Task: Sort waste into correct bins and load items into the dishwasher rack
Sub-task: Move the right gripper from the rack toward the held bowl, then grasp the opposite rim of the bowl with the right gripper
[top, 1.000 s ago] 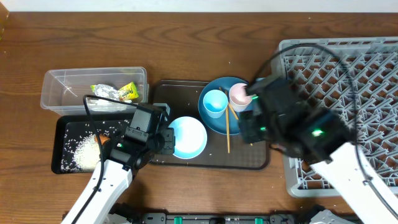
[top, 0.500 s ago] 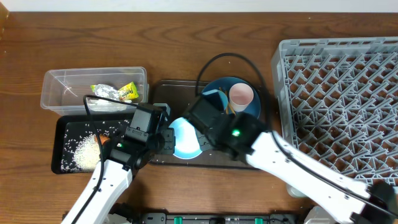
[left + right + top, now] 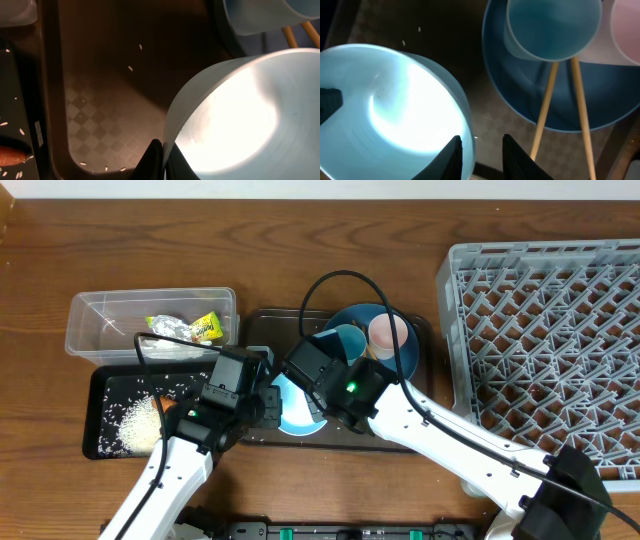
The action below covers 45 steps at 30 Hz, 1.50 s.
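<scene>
Light-blue bowl is pinched at its rim by the left end effector, with the right end effector parted astride another edge

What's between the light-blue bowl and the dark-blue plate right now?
Only a narrow strip of bare brown tray, seen in the right wrist view.

My overhead camera looks straight down on the brown wooden table from well above, taking in the large grey lattice plastic rack at 3 o'clock and the clear rectangular plastic tub at 9. My left wrist camera sits very close over the dark-brown textured serving tray, the light-blue round bowl filling 4 o'clock. My right wrist camera is as near, that bowl at 8 o'clock. All three views share the bowl; both wrist views also catch the small light-blue cup.
</scene>
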### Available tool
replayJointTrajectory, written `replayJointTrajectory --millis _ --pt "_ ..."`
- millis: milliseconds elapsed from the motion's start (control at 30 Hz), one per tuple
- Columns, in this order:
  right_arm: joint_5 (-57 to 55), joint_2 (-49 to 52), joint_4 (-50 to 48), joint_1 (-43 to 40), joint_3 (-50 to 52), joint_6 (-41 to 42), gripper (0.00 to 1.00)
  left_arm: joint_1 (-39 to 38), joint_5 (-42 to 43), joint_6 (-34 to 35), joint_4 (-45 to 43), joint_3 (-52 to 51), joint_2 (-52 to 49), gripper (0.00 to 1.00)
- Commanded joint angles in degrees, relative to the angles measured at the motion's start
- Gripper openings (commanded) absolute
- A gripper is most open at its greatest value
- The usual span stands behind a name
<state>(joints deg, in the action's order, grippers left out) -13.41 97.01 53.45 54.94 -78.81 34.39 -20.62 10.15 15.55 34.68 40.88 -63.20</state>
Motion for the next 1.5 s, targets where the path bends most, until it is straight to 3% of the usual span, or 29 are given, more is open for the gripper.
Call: replayJointTrajectory --millis 0,1167,1233,1367,1467 --pt "1.1 -0.1 0.1 0.3 -0.6 1.1 0.27 0.3 0.1 -0.8 0.1 0.2 0.5 0.06" --pt "1.8 0.6 -5.5 0.2 5.5 1.2 0.2 0.3 -0.3 -0.7 0.2 0.2 0.5 0.06" --pt "1.8 0.6 -6.7 0.2 6.5 1.2 0.19 0.3 -0.3 -0.7 0.2 0.2 0.5 0.06" --pt "1.8 0.6 -7.5 0.2 6.7 1.1 0.03 0.3 -0.3 -0.8 0.2 0.2 0.5 0.06" --pt "1.8 0.6 -7.6 0.2 6.6 1.1 0.03 0.3 -0.3 -0.8 0.2 0.2 0.5 0.06"
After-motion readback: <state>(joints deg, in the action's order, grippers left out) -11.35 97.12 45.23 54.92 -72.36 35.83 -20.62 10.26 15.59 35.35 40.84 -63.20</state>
